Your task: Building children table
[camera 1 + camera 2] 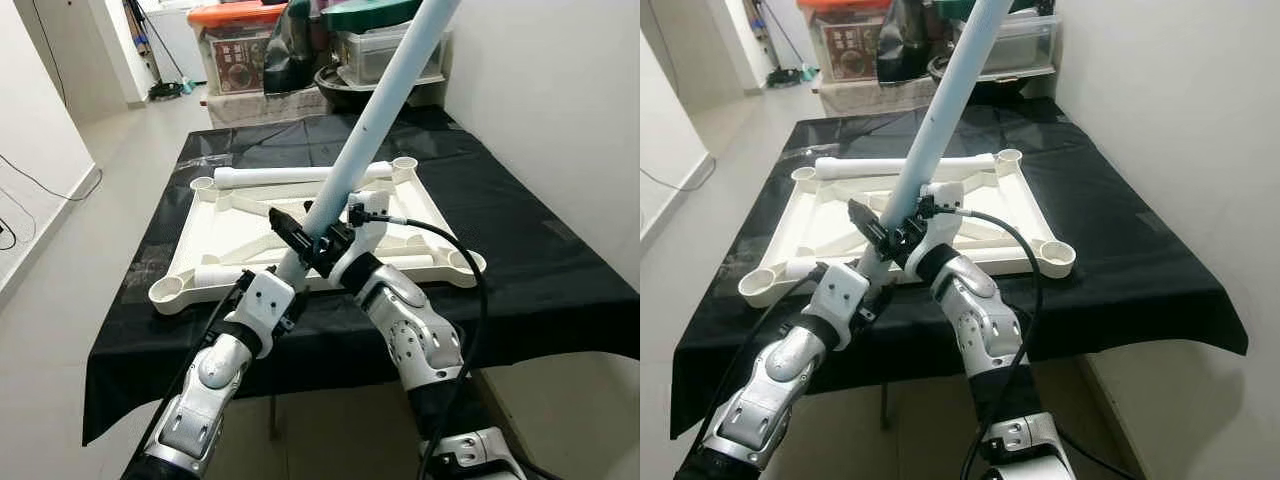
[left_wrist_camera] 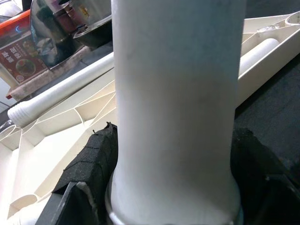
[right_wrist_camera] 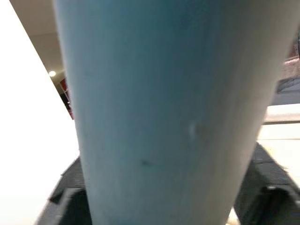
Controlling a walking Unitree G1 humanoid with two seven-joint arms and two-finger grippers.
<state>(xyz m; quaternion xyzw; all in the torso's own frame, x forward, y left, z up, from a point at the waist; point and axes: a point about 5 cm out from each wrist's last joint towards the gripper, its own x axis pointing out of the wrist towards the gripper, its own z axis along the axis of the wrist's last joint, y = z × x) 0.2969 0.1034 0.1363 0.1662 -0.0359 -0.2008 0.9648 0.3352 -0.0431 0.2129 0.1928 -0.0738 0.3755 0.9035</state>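
Observation:
A long white table leg (image 1: 372, 125) rises tilted up and to the right from in front of me. My left gripper (image 1: 279, 289) is shut on its lower end, the black pads (image 2: 96, 164) pressing both sides. My right gripper (image 1: 345, 232) is shut on the same leg just beside it, its pads (image 3: 262, 173) flanking the tube. The white upside-down table top (image 1: 250, 235) lies on the black-covered table (image 1: 520, 250), with round corner sockets (image 1: 167, 290). Another white leg (image 1: 290, 176) lies along its far edge, and one more (image 1: 225, 275) lies near the front edge.
Storage boxes (image 1: 240, 45) and a pot are stacked behind the table. A white wall (image 1: 560, 90) runs close along the right side. Open floor (image 1: 90, 250) lies to the left of the table.

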